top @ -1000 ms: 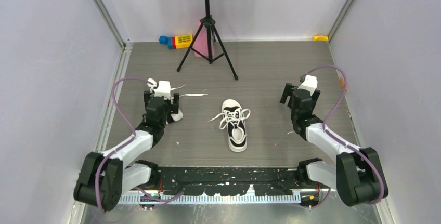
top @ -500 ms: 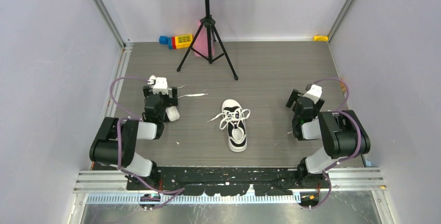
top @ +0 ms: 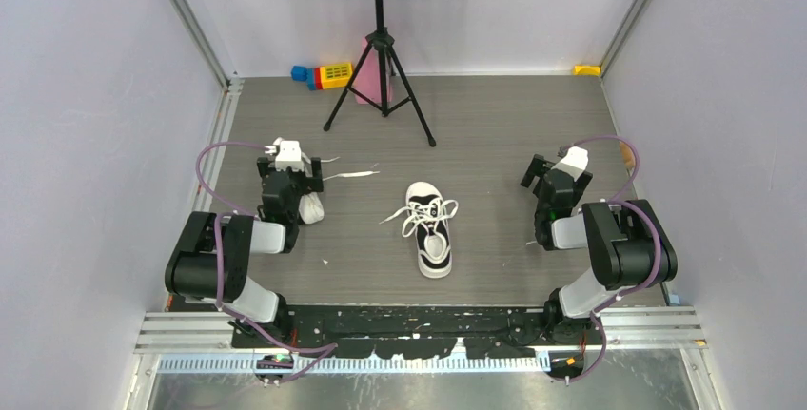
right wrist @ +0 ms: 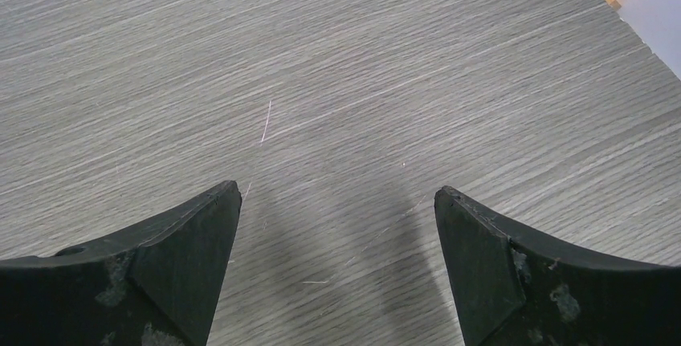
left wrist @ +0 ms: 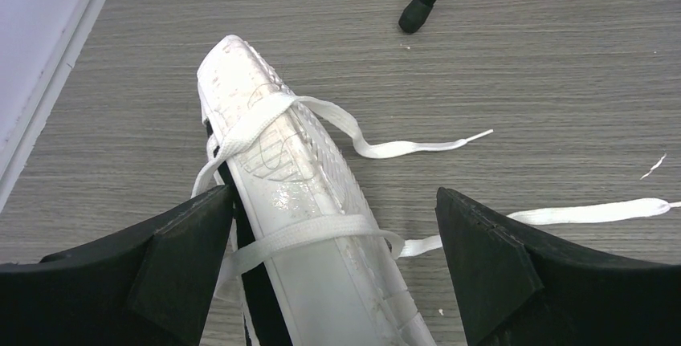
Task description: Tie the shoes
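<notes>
Left of the upright sneaker (top: 430, 229), left gripper (left wrist: 334, 193) gapes astride a sneaker lying on its side; right gripper (right wrist: 337, 189), opposite, also released.

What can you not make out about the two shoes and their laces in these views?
Top view: the left shoe is mostly covered by the left claw; only a white end shows.
Left wrist view: its sole's side edge faces the camera, hiding most of the upper; the bottom edge cuts off its near end.
Top view: on the centre shoe, the laces are too small to judge the knot.
</notes>
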